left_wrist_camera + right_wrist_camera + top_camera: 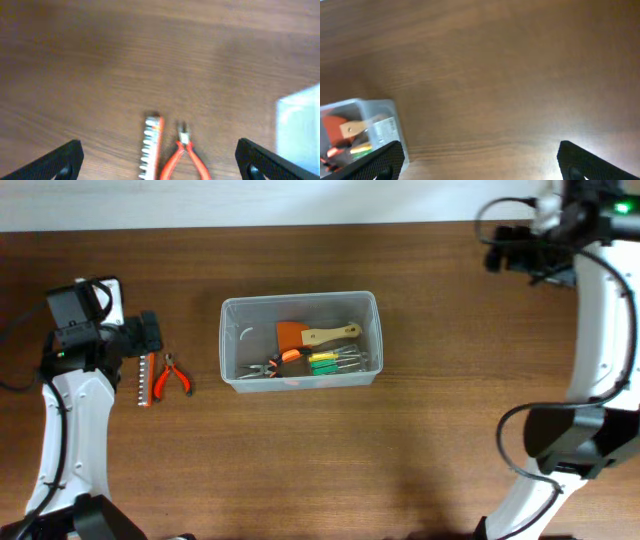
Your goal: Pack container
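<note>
I read both end effectors as spread wide with nothing between the fingers. The left gripper [158, 156] hangs above the orange-handled pliers [176, 376] and the bit strip [146, 380], which lie side by side on the table [440, 380], just left of the container [299, 298]. The container sits near table centre and holds a wooden-handled scraper [325, 334] and green screwdrivers [324, 363]. The right gripper [479, 156] is at the far right edge, well apart from the container.

The container [229, 340] is clear, the scraper [291, 335] orange, the pliers [177, 377] orange-handled, the table [420, 430] brown wood-grain.
</note>
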Available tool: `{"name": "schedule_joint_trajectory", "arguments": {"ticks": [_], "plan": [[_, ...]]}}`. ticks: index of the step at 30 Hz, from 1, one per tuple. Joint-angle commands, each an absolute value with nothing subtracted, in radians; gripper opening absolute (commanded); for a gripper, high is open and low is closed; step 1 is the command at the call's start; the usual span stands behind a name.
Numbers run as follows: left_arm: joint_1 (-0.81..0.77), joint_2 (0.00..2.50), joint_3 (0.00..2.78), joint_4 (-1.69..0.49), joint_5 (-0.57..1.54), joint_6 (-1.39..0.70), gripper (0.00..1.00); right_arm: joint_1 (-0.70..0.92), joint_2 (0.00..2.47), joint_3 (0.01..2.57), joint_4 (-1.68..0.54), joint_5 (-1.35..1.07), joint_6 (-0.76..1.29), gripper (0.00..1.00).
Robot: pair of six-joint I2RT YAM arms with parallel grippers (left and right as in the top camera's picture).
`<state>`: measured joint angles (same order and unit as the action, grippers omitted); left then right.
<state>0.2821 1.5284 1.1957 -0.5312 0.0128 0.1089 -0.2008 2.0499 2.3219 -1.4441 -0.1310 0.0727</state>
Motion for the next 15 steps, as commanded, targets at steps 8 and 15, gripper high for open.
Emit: {"name": "schedule_joint_trajectory", "arguments": {"ticks": [8, 15], "plan": [[0.249, 1.604, 1.212, -0.554, 0.106, -0.006, 0.99, -0.341, 2.056, 2.235, -1.456, -0.184, 0.117, 0.98], [0.206, 1.670, 1.214, -0.654, 0.086, 0.130, 0.99, -0.340, 2.056, 2.233, -1.456, -0.184, 0.118, 0.99]]}}
